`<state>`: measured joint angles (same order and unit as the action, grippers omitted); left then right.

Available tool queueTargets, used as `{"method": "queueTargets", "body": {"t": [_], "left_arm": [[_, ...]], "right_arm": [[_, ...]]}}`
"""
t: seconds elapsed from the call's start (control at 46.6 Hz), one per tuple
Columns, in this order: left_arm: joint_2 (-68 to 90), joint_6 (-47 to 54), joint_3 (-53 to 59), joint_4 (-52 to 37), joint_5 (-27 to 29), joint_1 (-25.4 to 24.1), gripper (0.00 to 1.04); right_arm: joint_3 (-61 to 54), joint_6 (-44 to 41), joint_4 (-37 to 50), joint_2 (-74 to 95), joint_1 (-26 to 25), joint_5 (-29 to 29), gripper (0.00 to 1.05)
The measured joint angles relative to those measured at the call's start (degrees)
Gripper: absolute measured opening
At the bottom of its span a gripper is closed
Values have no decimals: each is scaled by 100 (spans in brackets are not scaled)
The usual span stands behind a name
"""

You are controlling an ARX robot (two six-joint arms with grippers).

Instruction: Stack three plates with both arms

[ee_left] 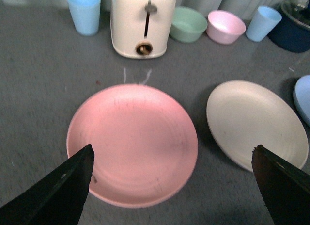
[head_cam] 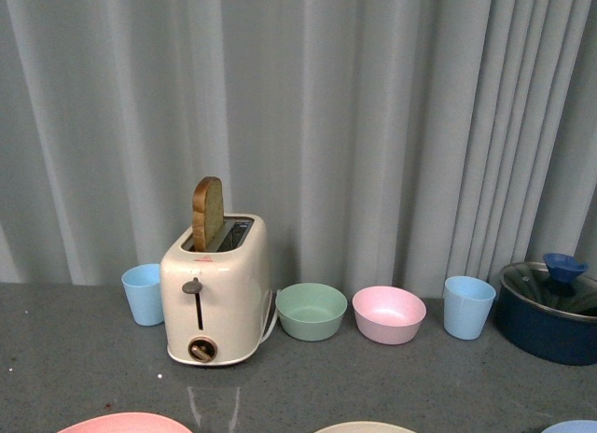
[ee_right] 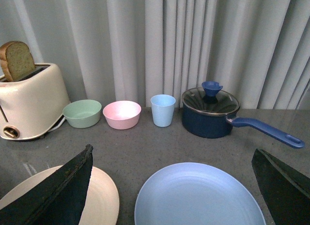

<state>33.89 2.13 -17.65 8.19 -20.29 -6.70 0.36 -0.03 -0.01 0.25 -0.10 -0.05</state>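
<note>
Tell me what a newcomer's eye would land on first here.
The cream toaster stands at back left, with a brown bread slice standing out of its slot. Nearer the robot, three lie unstacked in a row: pink plate, cream-white plate and light blue plate, left to right.

No text, brand, number or sign can be read anywhere; the cream toaster bears a small reddish mark beside its slot and a round dial low on its front, both too small to make out.

Matte pink plate — glossy glass lid
</note>
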Motion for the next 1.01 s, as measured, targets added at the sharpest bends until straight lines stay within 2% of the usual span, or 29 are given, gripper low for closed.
{"method": "queueTargets", "body": {"t": [0.064,0.15,0.451,0.666,0.794,1.009], "left_arm": [[1001,221,-472,-527,-87,7,98],[2116,426,-1008,-772,70,48,98],[5525,1082,-2806,-195,256,96,98],[6684,1425,-3532,70,398,-105,98],[7208,1718,-3799,118,564,-398,98],[7582,1991,-4059,348,356,-848,98]], "right_arm": [[0,0,0,0,0,-2,97],[0,0,0,0,0,0,97],[0,0,0,0,0,-2,97],[0,0,0,0,0,0,97],[0,0,0,0,0,-2,97],[0,0,0,0,0,0,97]]}}
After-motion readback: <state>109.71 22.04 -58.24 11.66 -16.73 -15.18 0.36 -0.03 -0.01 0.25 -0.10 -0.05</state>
